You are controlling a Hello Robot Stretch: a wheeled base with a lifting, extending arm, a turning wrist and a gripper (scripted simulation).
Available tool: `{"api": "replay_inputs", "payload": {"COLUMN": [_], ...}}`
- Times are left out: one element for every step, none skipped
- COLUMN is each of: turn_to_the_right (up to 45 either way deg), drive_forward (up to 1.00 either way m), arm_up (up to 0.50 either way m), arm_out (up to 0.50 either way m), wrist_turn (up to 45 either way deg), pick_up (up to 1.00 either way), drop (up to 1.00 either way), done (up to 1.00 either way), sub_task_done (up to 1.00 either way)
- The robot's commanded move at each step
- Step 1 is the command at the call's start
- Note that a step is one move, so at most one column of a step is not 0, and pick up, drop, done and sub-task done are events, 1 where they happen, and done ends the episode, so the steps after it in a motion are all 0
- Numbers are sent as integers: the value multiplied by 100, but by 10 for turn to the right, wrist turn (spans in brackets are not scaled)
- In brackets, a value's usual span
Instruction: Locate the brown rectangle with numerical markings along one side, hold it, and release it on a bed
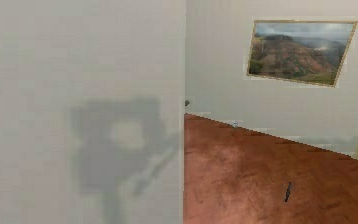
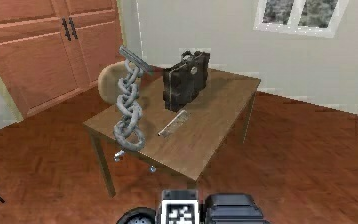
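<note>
A thin pale strip (image 2: 170, 124) lies flat on a wooden table (image 2: 217, 115) in the arm side view, near the middle; I cannot make out any markings on it. At that view's bottom edge the arm's end shows with a white marked square (image 2: 180, 212), and left of it is a piece of the gripper's dark body (image 2: 139, 217). Its far end cannot be made out, so I cannot tell whether it holds anything.
On the table stand a grey chain-like sculpture (image 2: 128, 100) and a dark bag (image 2: 185, 80); a tan round chair back shows behind the table. Wooden cupboard doors (image 2: 52, 45) stand behind. In the forward view a pale wall (image 1: 82, 100) is close at left, with red-brown floor (image 1: 257, 170) and a framed landscape (image 1: 302, 52) at right. A small dark thing (image 1: 287, 190) lies on the floor.
</note>
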Motion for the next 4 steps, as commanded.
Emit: {"api": "replay_inputs", "payload": {"turn_to_the_right": [0,0,0,0], "drive_forward": [0,0,0,0], "arm_up": [0,0,0,0], "arm_out": [50,0,0,0], "wrist_turn": [0,450,450,450], "pick_up": [0,0,0,0], "drop": [0,0,0,0], "done": [0,0,0,0], "sub_task_done": [0,0,0,0]}}
